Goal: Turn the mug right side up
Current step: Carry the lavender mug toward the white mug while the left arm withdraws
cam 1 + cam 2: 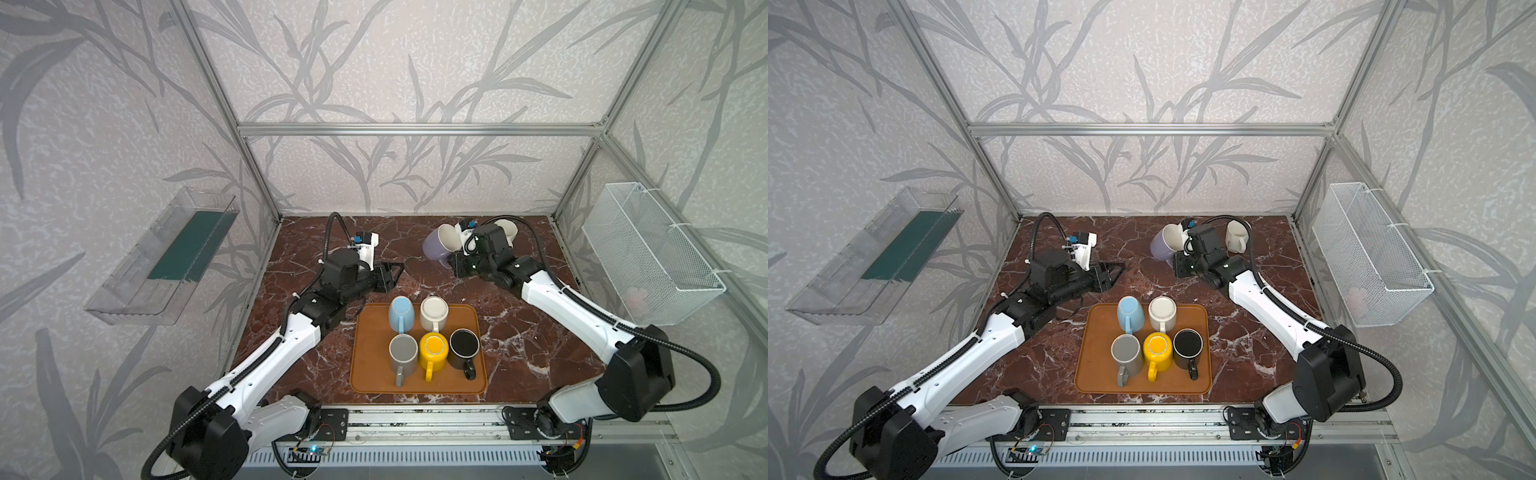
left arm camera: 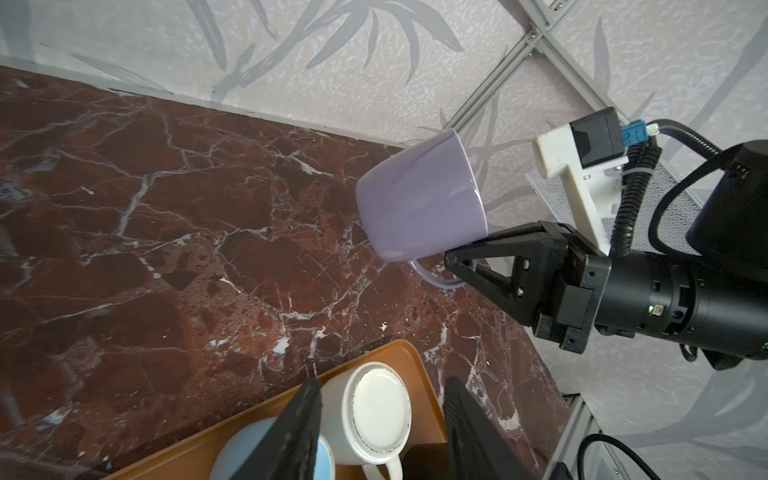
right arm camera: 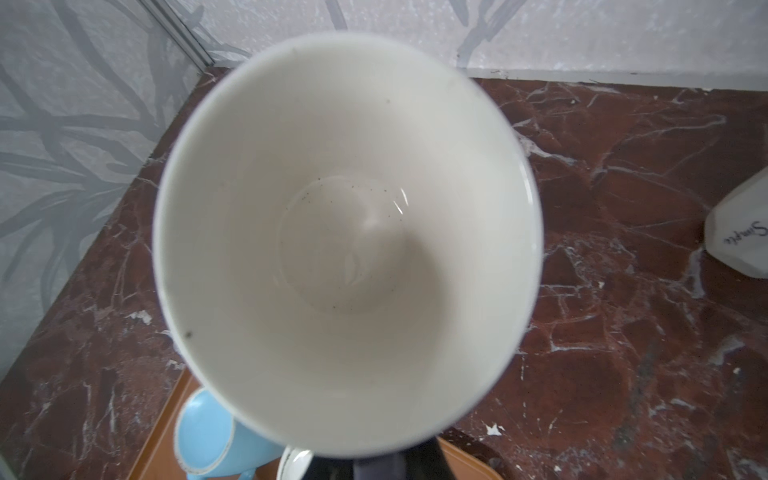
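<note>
The mug (image 1: 436, 246) (image 1: 1163, 245) is lilac outside and white inside. It is held tilted on its side over the far middle of the table in both top views. My right gripper (image 2: 459, 259) is shut on the mug's handle, as the left wrist view shows. The right wrist view looks straight into the mug's white inside (image 3: 345, 232), and the right gripper (image 3: 378, 465) is mostly hidden behind it. My left gripper (image 1: 395, 271) (image 1: 1118, 268) (image 2: 382, 384) hovers open and empty by the tray's far left corner, apart from the mug.
An orange tray (image 1: 374, 374) near the front holds several mugs, among them a light blue one (image 1: 401, 313) and a white one (image 1: 434, 312), both bottom up. A white mug (image 1: 510, 230) stands at the back right. A wire basket (image 1: 648, 257) hangs on the right wall and a clear bin (image 1: 166, 257) on the left wall.
</note>
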Available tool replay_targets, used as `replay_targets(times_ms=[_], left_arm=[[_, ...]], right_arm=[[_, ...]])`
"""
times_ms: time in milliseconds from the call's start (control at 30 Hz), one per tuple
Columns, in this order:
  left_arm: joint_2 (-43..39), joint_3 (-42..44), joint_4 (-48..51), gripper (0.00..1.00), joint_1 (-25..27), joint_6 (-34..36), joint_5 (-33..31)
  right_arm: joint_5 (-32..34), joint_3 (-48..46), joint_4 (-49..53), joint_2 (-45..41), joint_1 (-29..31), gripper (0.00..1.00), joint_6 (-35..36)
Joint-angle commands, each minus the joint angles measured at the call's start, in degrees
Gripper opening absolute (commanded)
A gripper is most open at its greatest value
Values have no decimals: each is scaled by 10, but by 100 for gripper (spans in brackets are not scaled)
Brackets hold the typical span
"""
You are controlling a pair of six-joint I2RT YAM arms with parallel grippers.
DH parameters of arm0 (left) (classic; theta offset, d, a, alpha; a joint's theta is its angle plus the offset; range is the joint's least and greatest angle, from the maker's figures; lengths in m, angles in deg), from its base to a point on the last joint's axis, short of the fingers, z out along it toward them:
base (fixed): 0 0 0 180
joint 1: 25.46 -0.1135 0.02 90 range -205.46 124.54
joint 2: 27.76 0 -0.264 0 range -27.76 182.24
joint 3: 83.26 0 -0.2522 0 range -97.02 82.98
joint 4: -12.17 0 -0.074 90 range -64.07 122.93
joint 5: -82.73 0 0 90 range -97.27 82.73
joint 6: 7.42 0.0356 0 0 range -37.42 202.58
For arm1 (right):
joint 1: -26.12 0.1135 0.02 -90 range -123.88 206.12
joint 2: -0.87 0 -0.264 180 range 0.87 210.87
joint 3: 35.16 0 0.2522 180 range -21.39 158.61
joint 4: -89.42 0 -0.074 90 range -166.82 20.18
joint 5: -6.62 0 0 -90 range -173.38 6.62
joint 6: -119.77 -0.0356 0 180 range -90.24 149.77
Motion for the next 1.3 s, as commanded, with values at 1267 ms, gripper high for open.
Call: replay_targets(times_ms=[1267], left_arm=[[30, -67, 249, 49, 29, 109, -264]], right_arm=[[236, 173, 49, 253, -100, 0, 77]])
